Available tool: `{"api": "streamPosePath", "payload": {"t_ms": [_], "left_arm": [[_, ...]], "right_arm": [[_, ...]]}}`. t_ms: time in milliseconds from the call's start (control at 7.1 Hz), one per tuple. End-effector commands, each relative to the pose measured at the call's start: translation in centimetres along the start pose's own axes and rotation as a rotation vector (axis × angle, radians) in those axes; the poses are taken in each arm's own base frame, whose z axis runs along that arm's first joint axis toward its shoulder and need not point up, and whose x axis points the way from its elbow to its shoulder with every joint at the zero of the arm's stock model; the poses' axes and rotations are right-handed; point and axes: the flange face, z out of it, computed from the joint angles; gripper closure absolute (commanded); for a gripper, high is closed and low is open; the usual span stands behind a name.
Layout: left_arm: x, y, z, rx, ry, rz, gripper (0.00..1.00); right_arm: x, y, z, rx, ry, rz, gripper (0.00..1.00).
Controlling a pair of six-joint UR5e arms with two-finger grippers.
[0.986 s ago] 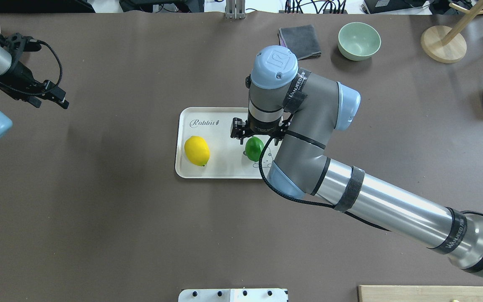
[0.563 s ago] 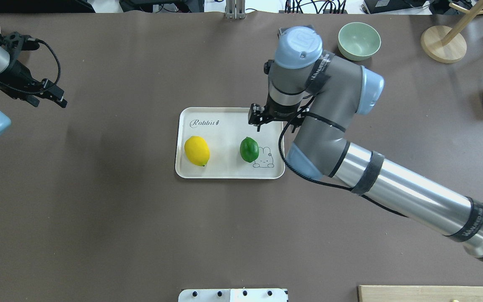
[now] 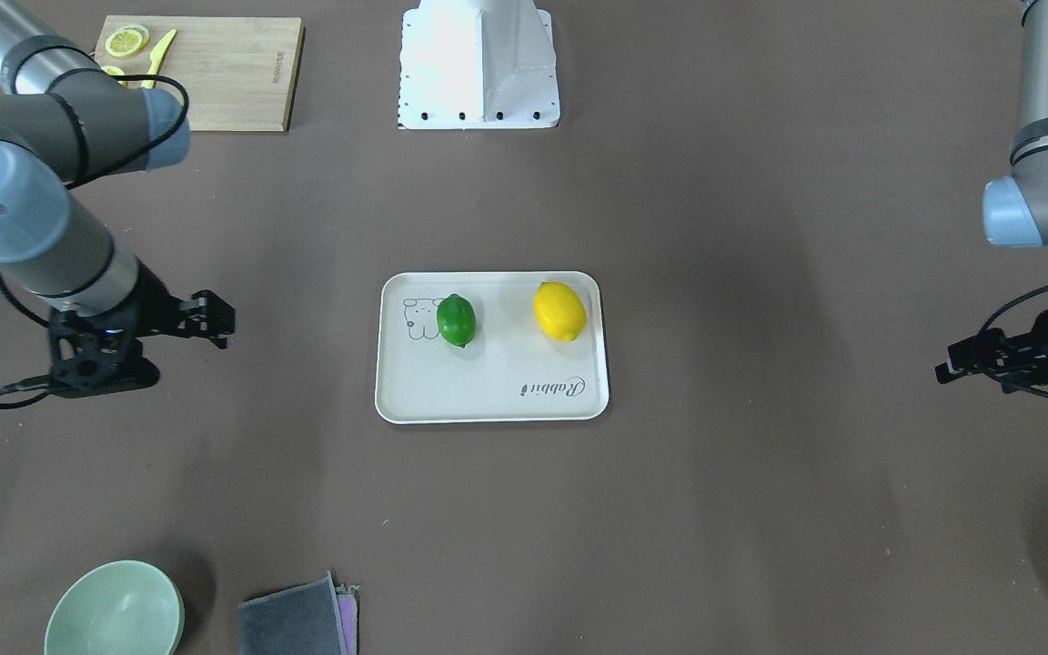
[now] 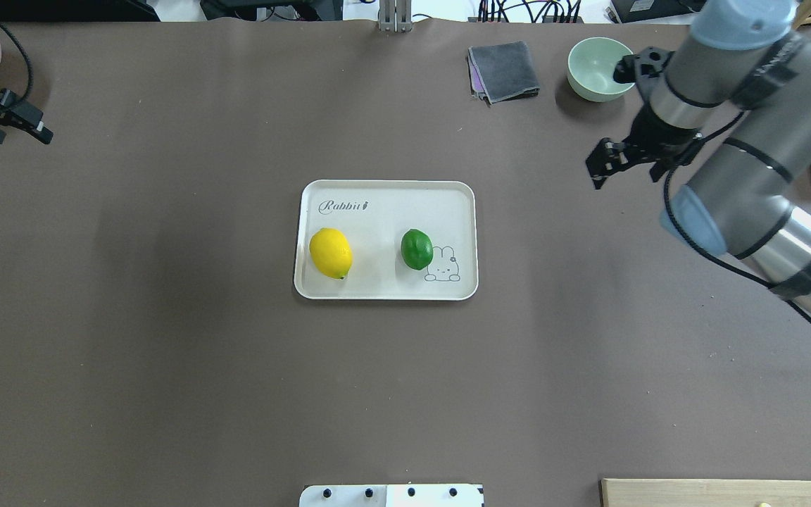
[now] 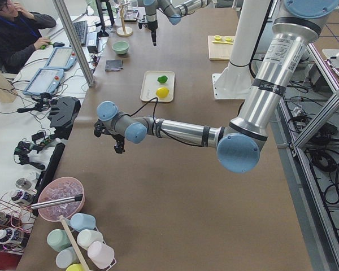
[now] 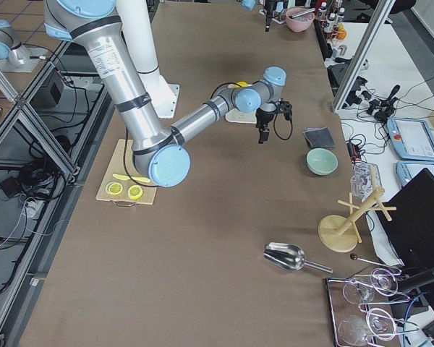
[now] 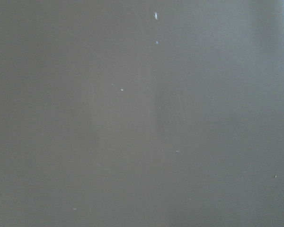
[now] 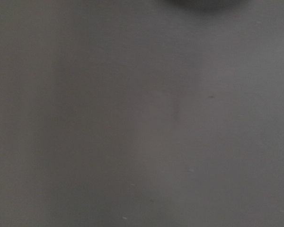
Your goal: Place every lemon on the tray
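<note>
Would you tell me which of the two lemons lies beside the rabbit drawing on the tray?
The green lemon; the yellow lemon lies at the other end of the tray.

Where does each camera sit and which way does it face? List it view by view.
Overhead exterior: behind the robot, looking down on the tray; right claw enters right, left claw left.
Exterior front-facing: across the table, facing the base; sides mirrored.
Exterior left: table's end, left arm near.
Exterior right: opposite end, right arm near.
Left wrist-mounted: close on bare table, no claw shows.
Right wrist-mounted: the same.
Shared: overhead and front-facing both show the yellow lemon and green lemon on the tray.
</note>
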Motion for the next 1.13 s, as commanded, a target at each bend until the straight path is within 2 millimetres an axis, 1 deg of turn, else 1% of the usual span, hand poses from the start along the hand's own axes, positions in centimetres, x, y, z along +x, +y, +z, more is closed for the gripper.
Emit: {"api": "streamPosePath", "payload": {"t_ms": [0, 141, 282, 563, 704, 845, 986], "left_arm": [[-6.4, 0.2, -5.0, -0.021, -0.047, 0.030, 0.03], [-9.0, 1.0, -6.7, -0.019, -0.058, 0.005, 0.03], [-12.5, 3.2, -7.8, -0.005, -0.063, -0.048, 0.03], [-17.0, 6.6, -9.0, 0.009, -0.069, -0.123, 0.03], [-20.4, 9.4, -9.4, 0.012, -0.080, -0.188, 0.03], [-21.4, 10.4, -9.6, 0.015, -0.092, -0.207, 0.02], [-21.4, 10.5, -9.9, 0.022, -0.091, -0.206, 0.02]], "right_arm": [[12.7, 2.6, -3.3, -0.035, 0.075, -0.062, 0.00], [18.5, 4.2, -3.6, -0.049, 0.093, -0.087, 0.00], [23.3, 6.6, -3.4, -0.061, 0.096, -0.061, 0.00], [30.4, 11.0, -4.0, -0.070, 0.060, 0.023, 0.00], [32.7, 12.3, -4.4, -0.067, 0.043, 0.044, 0.00], [33.3, 12.7, -3.8, -0.081, 0.048, 0.071, 0.00], [33.3, 12.7, -3.7, -0.081, 0.042, 0.080, 0.00]]}}
